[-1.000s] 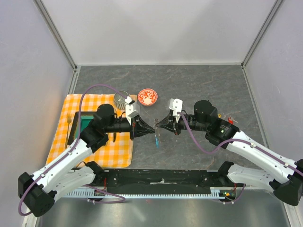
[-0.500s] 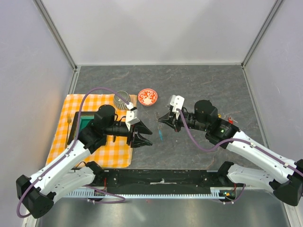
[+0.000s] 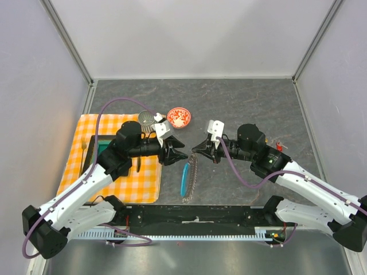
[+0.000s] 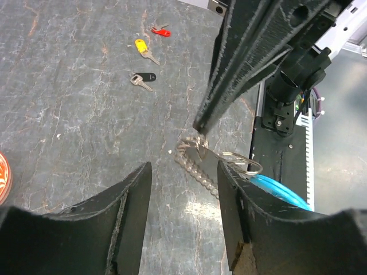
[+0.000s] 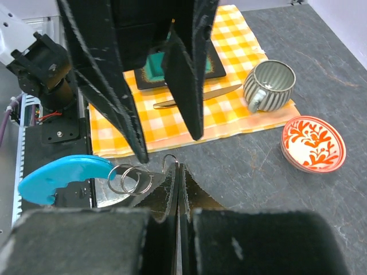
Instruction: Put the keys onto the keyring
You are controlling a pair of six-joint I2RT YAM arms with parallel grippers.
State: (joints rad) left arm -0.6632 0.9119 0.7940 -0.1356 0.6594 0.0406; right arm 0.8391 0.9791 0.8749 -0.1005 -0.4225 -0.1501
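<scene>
The right claw [image 5: 178, 172] is shut tight, its two black fingers pressed flat together on a thin wire loop of the keyring [image 5: 133, 177]. From the fingertips the keyring trails toward the robot's near edge. It runs from linked split rings, through a fringe of small grey metal pieces, to a smooth, bright blue crescent tag [image 5: 62, 175]. From above, its long axis runs far to near between the two claws, and its lower part hangs in the air well above the worktop [image 4: 69, 114]. The left claw [image 4: 183, 169] sits just beside the right one, facing it. It is about half open and holds nothing, and its rough black fingers frame the fringe. The keys [image 4: 143, 78] lie flat on the grey marbled worktop, well apart from both claws, out to the right past the right claw. Each is a tiny metal blade with a black, yellow or red head, and the black one is nearest. The right arm is likely the closer one, but its claw is occupied. The free left claw would probably have to reach across, past the keyring. Behind the left claw, a ribbed grey cup [image 5: 268, 85] stands on an orange checked cloth [image 5: 241, 46], with a red patterned bowl [image 5: 312, 143] near it on bare worktop.
</scene>
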